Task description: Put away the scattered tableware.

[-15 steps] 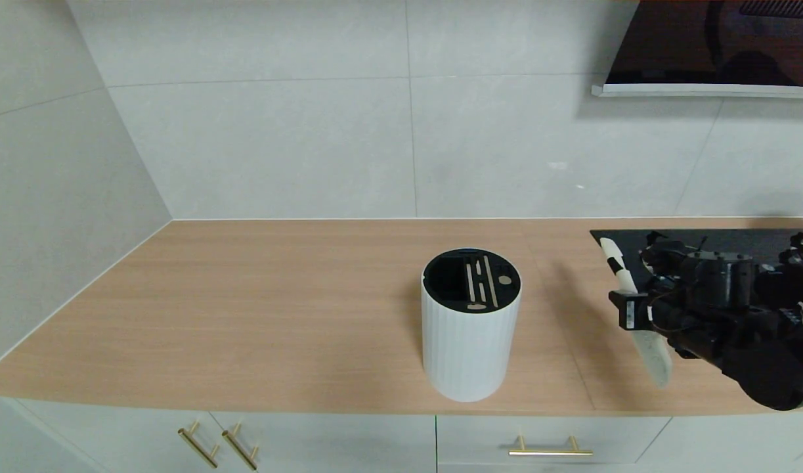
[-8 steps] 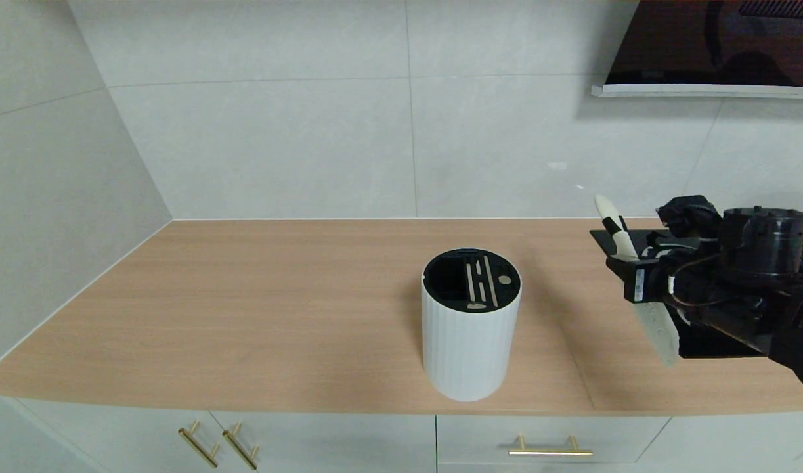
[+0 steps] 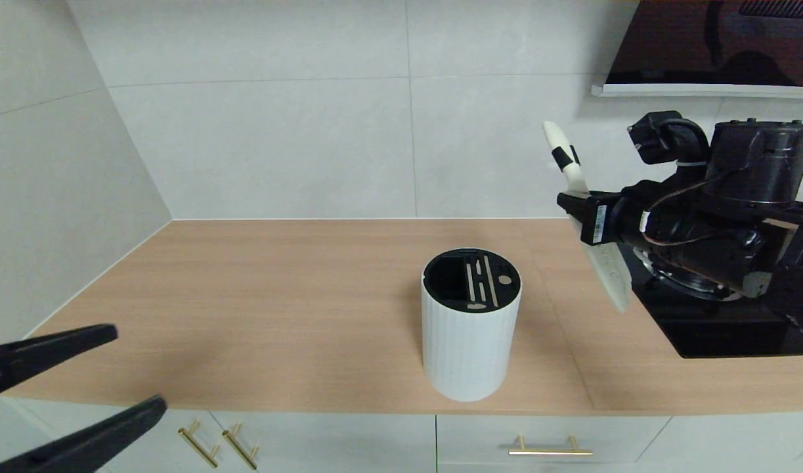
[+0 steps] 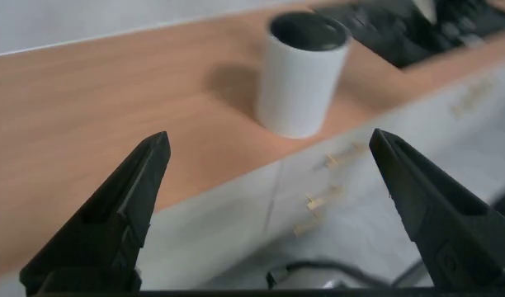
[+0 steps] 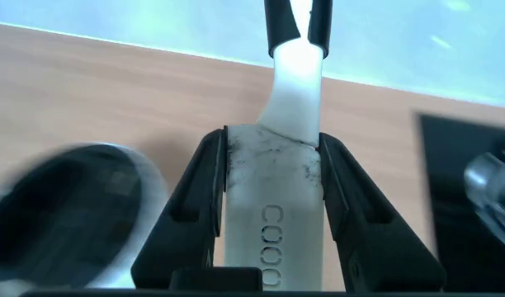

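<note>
My right gripper [image 3: 588, 217] is shut on a white knife [image 3: 605, 266] with a black-banded cream handle, held in the air to the right of the holder, blade pointing down toward the counter. In the right wrist view the knife [image 5: 279, 206] sits clamped between the two black fingers [image 5: 195, 210]. A white ribbed cylindrical holder [image 3: 470, 328] with a black slotted top stands on the wooden counter [image 3: 276, 295]; it is also in the left wrist view as the holder [image 4: 302, 74]. My left gripper [image 3: 73, 381] is open at the counter's front left edge, nothing between its fingers [image 4: 120, 214].
A black cooktop [image 3: 723, 322] is set into the counter at the right, below my right arm. A range hood [image 3: 710, 46] hangs at the upper right. Tiled walls close the back and left. White drawers with gold handles [image 3: 549, 450] run under the counter.
My right gripper has lifted the knife up from over the cooktop and carried it left toward the holder. My left gripper has come into the head view at the lower left.
</note>
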Controlling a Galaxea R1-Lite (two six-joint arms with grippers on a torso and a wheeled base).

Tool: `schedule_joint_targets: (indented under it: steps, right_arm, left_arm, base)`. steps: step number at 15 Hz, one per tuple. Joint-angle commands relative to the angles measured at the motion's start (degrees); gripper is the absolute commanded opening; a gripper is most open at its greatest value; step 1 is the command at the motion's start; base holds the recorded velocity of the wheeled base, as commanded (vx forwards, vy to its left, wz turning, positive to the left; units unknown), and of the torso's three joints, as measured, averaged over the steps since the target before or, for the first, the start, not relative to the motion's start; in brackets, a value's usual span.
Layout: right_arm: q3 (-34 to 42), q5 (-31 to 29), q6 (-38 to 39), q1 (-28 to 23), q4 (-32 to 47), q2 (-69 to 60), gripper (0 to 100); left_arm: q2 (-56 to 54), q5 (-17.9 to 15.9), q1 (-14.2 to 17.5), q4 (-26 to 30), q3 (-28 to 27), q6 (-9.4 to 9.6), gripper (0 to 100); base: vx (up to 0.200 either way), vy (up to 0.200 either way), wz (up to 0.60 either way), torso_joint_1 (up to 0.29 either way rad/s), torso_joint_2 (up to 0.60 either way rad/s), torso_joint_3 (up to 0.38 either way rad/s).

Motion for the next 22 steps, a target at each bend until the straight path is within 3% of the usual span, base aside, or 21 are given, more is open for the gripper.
schedule_joint_targets:
  steps: [1,2,3,4,5,6,7,8,10,13,15,19,22]
  right_arm:
    - [1.0,-0.3,0.4,4.6,0.0,-2.0,0]
    - [1.0,-0.4,1.4,7.5,0.6,-3.1,0]
    - [1.2,-0.4,2.7,10.0,1.4,-4.2,0]
    - [1.4,-0.5,3.3,11.3,2.2,-4.7,0]
    - [1.5,-1.0,3.7,12.6,3.3,-5.1,0]
    - [1.7,-2.0,4.1,14.8,3.5,-4.9,0]
    - [2.1,-2.8,4.1,16.5,3.5,-4.4,0]
    - [2.4,-3.3,4.1,17.4,3.4,-4.0,0]
    - [3.3,-3.7,4.1,19.9,3.2,-3.3,0]
    - [4.1,-5.0,4.2,23.4,2.8,-1.4,0]
    - [4.0,-6.4,4.3,25.2,2.6,-0.4,0]
    - [3.9,-6.5,6.9,28.3,0.8,0.6,0]
    - [3.9,-6.5,7.0,29.9,0.8,0.7,0]
  left_arm:
    - [16.1,-0.8,-4.9,-6.3,-5.0,0.09,100]
    - [19.7,-0.8,-7.2,-8.0,-6.5,-2.64,100]
    - [22.8,-0.8,-9.9,-10.7,-7.6,-8.35,100]
    - [24.4,-0.8,-11.5,-13.2,-7.7,-11.87,100]
    - [26.8,-0.7,-14.5,-17.6,-7.6,-17.14,100]
    - [30.8,0.2,-17.5,-25.9,-7.4,-25.67,100]
    - [33.6,1.8,-18.5,-30.9,-7.2,-30.24,100]
    - [35.6,3.4,-19.2,-33.9,-7.1,-32.7,100]
    - [41.3,7.2,-21.1,-43.3,-7.2,-39.73,100]
    - [44.2,7.7,-23.6,-49.9,-7.1,-48.78,100]
    - [45.1,7.8,-24.2,-53.3,-7.1,-52.03,100]
    - [48.7,12.9,-26.0,-56.4,-7.7,-51.51,100]
    - [50.1,13.1,-26.3,-57.3,-7.7,-50.19,100]
  base:
    - [0.0,0.0,0.0,0.0,0.0,0.0]
    - [0.0,0.0,0.0,0.0,0.0,0.0]
    - [0.0,0.0,0.0,0.0,0.0,0.0]
    - [0.0,0.0,0.0,0.0,0.0,0.0]
    - [0.0,0.0,0.0,0.0,0.0,0.0]
    - [0.0,0.0,0.0,0.0,0.0,0.0]
    - [0.0,0.0,0.0,0.0,0.0,0.0]
    - [0.0,0.0,0.0,0.0,0.0,0.0]
    - [0.0,0.0,0.0,0.0,0.0,0.0]
    - [0.0,0.0,0.0,0.0,0.0,0.0]
    - [0.0,0.0,0.0,0.0,0.0,0.0]
    - [0.0,0.0,0.0,0.0,0.0,0.0]
    - [0.0,0.0,0.0,0.0,0.0,0.0]
